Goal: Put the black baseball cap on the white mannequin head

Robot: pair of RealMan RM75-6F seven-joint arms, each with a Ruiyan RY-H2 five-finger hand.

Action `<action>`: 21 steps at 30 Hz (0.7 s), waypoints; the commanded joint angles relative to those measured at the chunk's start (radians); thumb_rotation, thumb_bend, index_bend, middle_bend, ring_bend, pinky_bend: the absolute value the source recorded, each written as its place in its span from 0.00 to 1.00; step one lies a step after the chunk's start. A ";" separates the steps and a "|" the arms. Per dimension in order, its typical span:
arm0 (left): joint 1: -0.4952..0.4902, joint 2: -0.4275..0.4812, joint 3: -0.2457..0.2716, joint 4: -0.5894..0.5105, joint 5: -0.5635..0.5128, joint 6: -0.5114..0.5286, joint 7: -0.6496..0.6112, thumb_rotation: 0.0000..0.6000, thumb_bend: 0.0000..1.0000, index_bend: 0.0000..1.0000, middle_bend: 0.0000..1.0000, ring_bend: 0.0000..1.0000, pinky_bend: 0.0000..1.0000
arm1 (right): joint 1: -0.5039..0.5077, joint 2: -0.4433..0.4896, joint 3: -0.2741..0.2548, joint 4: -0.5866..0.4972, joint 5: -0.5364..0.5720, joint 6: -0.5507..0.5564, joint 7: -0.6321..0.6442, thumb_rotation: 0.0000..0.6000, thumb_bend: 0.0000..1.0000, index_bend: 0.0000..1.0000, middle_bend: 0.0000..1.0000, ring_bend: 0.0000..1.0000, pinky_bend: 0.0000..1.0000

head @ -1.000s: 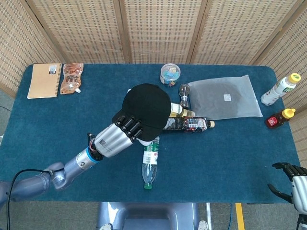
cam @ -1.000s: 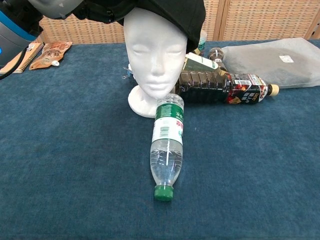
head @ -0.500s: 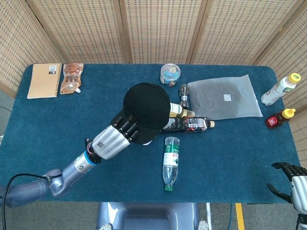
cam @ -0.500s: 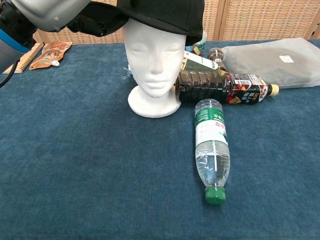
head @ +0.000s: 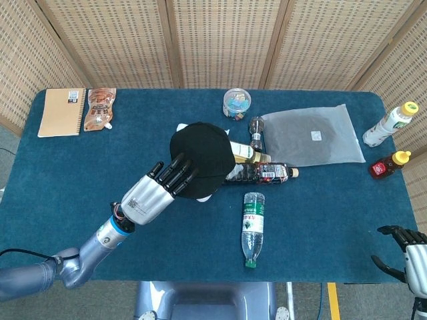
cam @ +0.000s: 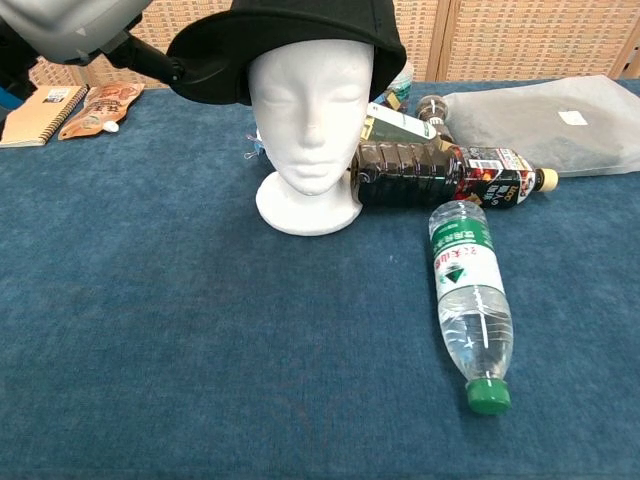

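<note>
The black baseball cap (cam: 300, 35) sits on top of the white mannequin head (cam: 308, 110), its brim (cam: 212, 65) sticking out to the left of the face. From above, the cap (head: 200, 155) hides the head almost entirely. My left hand (head: 157, 190) reaches in from the lower left, and its fingertips (head: 179, 167) lie on the brim; the chest view shows a finger (cam: 150, 60) at the brim's edge. My right hand (head: 405, 253) hangs off the table's near right corner, fingers apart, holding nothing.
A clear water bottle (cam: 468, 300) with a green cap lies right of the mannequin's base (cam: 300, 212). A dark sauce bottle (cam: 440, 175) lies behind it. A grey bag (head: 310, 137), round tub (head: 237, 102), notebook (head: 61, 112), pouch (head: 100, 109) and two bottles (head: 390, 123) ring the table.
The cap has come down onto the mannequin head while my left hand drew back toward the lower left. The water bottle has rolled away to the right.
</note>
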 commanded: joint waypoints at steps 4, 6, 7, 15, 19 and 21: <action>0.059 0.075 0.023 -0.103 -0.041 -0.028 0.027 1.00 0.26 0.11 0.19 0.09 0.44 | 0.001 -0.001 0.000 0.001 -0.001 -0.001 0.000 1.00 0.16 0.37 0.42 0.44 0.42; 0.079 0.094 0.028 -0.118 -0.044 -0.019 0.019 1.00 0.26 0.11 0.19 0.09 0.43 | 0.002 0.000 0.000 0.001 -0.001 -0.002 0.001 1.00 0.16 0.37 0.42 0.44 0.42; 0.091 0.103 0.032 -0.123 -0.048 -0.012 0.011 1.00 0.26 0.11 0.19 0.09 0.43 | 0.002 0.000 0.000 0.001 -0.001 -0.002 0.001 1.00 0.16 0.37 0.42 0.44 0.42; 0.196 0.193 0.073 -0.192 -0.075 0.045 -0.075 1.00 0.26 0.11 0.19 0.09 0.40 | 0.011 0.005 -0.001 -0.011 -0.005 -0.017 -0.014 1.00 0.16 0.37 0.42 0.44 0.42; 0.255 0.242 0.101 -0.233 -0.100 0.062 -0.100 1.00 0.26 0.11 0.19 0.09 0.40 | 0.016 0.007 0.000 -0.019 -0.003 -0.023 -0.021 1.00 0.16 0.37 0.42 0.44 0.42; 0.291 0.272 0.118 -0.263 -0.128 0.066 -0.121 1.00 0.26 0.11 0.19 0.09 0.40 | 0.019 0.008 0.001 -0.022 -0.002 -0.029 -0.026 1.00 0.16 0.37 0.42 0.44 0.42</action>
